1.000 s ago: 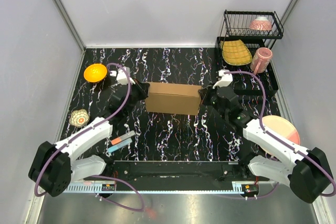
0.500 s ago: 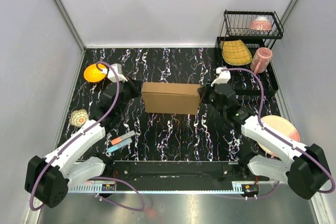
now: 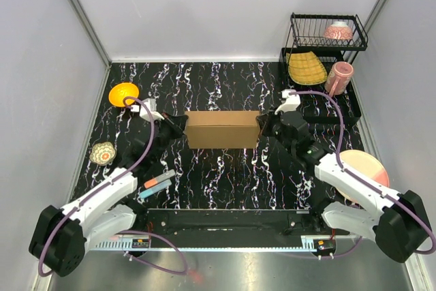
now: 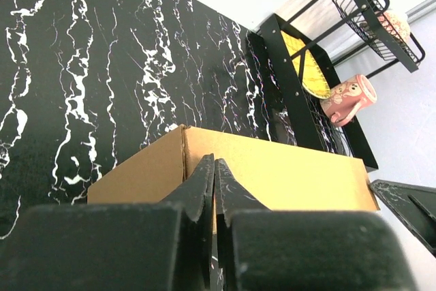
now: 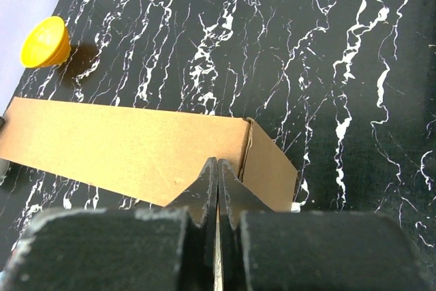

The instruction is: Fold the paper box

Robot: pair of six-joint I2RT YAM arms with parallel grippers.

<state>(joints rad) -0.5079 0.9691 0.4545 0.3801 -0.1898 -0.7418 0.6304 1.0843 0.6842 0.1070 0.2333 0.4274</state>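
While each is pressed together, your left gripper (image 3: 181, 126) and right gripper (image 3: 261, 125) flank the paper box (image 3: 223, 129) mid-frame; orange bowl (image 3: 123, 93) upper left.

We see the paper box (image 3: 222, 129) as matt brown cardboard, smooth-faced. The counter (image 3: 218, 175) looks like glossy black marble veined with white. The rack (image 3: 310, 31) is thin black metal wire. The left gripper (image 4: 213, 168) and right gripper (image 5: 217, 168) show matt black plastic.

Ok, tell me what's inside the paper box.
Nothing inside can be seen. The paper box shows only plain brown outer panels: top, front and both ends. They cover the interior, so its contents cannot be told.
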